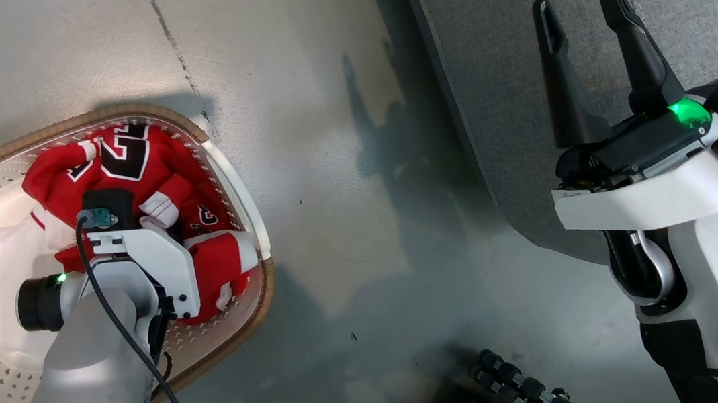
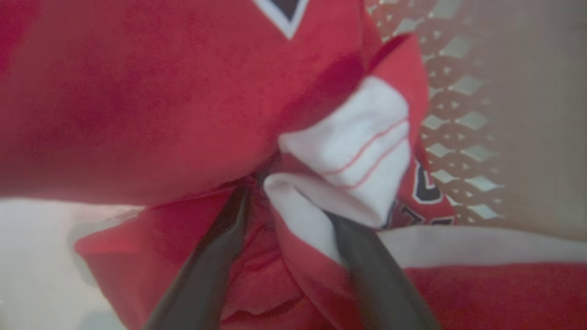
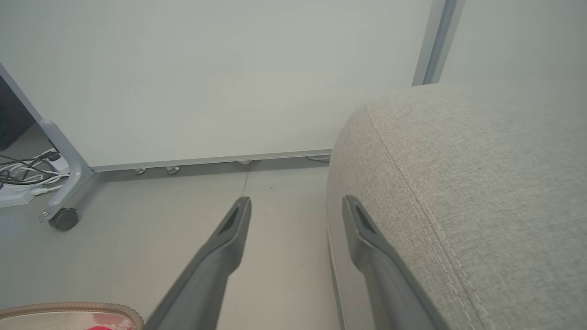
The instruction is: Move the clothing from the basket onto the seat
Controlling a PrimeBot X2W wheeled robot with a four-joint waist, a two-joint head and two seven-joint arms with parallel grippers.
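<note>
Your left fingers (image 2: 206, 266) stand wide apart, pushed down into the bright red soft sports clothing with white trim and a black-and-white number print (image 1: 118, 161). They hold nothing yet. One finger is tucked under a white striped cuff, with red folds bunched between the two.

Watch what you close on. If the pinch takes only that cuff or a thin fold, the fabric may slide out on the lift. The garments lie tangled together, so one could trail off another and drop onto the grey floor (image 1: 328, 164) between basket and seat. The fingers also sit near the perforated wall, where a tip could snag a hole. In that case the light basket may tilt or rise with the pull.

The white oval plastic laundry basket with perforated walls and a brown woven-look rim (image 1: 219, 156) stands on the floor. All the red clothing is heaped at the end nearest the seat; its other end shows bare white bottom.

The large grey fabric-upholstered seat cushion (image 1: 507, 76) has no clothing on the part in view. Your right fingers (image 1: 643, 54) hover over its edge, spread wide and empty.
</note>
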